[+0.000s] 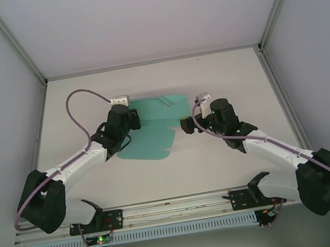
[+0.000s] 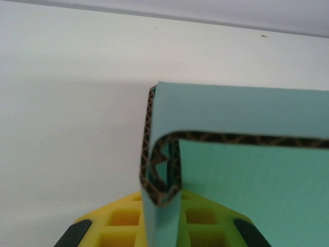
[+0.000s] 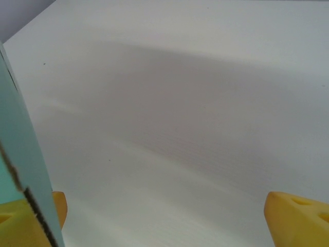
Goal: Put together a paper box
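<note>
My left arm (image 1: 72,165) runs from its base at the near edge out to a bent elbow on the far left. From there it slants up and right across the table (image 1: 226,77), so my left gripper (image 1: 130,121) sits at the left edge of the paper box (image 1: 154,136). In the left wrist view that gripper (image 2: 160,226) is pressed together on a folded-over flap of the teal card (image 2: 247,175). The flap's corrugated edge curls round in a tight loop between my yellow fingers (image 2: 121,221). The box lies mid-table as a partly folded sheet, creased across its far part, its rounded near flap held up off the table.

My right arm (image 1: 275,153) mirrors the left, elbow out at the near right and forearm slanting up and left. My right gripper (image 1: 185,125) is just beside the sheet's right edge. In the right wrist view its yellow fingers (image 3: 295,216) are spread wide over bare table. The card's edge (image 3: 23,154) crosses in front of the finger on the left of that view.
</note>
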{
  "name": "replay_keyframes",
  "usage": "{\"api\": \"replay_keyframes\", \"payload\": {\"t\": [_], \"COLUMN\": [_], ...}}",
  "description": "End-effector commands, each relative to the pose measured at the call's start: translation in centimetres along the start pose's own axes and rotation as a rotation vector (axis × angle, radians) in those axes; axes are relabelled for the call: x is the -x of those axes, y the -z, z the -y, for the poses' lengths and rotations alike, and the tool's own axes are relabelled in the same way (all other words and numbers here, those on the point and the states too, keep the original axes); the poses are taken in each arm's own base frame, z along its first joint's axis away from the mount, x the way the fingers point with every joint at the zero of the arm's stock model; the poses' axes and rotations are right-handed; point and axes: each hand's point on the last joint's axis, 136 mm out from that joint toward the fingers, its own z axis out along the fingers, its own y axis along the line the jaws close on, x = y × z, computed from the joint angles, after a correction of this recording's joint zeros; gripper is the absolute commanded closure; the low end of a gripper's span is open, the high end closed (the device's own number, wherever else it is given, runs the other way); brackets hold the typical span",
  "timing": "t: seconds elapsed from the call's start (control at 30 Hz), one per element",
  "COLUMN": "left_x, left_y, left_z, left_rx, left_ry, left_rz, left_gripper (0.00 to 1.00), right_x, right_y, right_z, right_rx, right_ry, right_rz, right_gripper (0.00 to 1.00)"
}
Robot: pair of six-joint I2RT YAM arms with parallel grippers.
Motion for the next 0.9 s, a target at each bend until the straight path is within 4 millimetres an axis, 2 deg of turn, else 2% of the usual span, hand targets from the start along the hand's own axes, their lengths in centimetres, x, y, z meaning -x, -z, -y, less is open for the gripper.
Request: {"api": "replay_keyframes", "payload": {"t": [0.0, 0.13, 0.33, 0.5, 0.73, 0.87], "left_x": [0.8, 0.4, 0.0, -0.6, -0.7, -0.7], "left_y": [0.1, -0.1, -0.8, -1.4, -1.6, -1.5], "left_z": [2.8, 2.6, 1.6, 1.5, 1.7, 2.2], "left_rx": [-0.125, -0.114, -0.041, -0.022, -0.007, -0.019], "left_ry": [-0.023, -0.01, 0.008, 0.004, -0.006, -0.016], "left_rz": [0.032, 0.029, -0.004, -0.025, -0.032, -0.035], "left_gripper": [1.0, 1.0, 1.0, 1.0, 1.0, 1.0], "right_x": [4.6, 6.1, 7.0, 6.9, 6.6, 6.7], "right_y": [-0.5, -1.4, -1.6, -1.8, -2.5, -3.2], "right_z": [-3.0, -2.7, -4.7, -5.4, -4.3, -4.6], "right_rx": [0.12, 0.097, 0.22, 0.257, 0.212, 0.19], "right_ry": [-0.015, -0.065, -0.129, -0.19, -0.327, -0.334], "right_rz": [0.129, 0.179, 0.194, 0.189, 0.19, 0.187], "right_gripper": [0.01, 0.01, 0.01, 0.02, 0.01, 0.01]}}
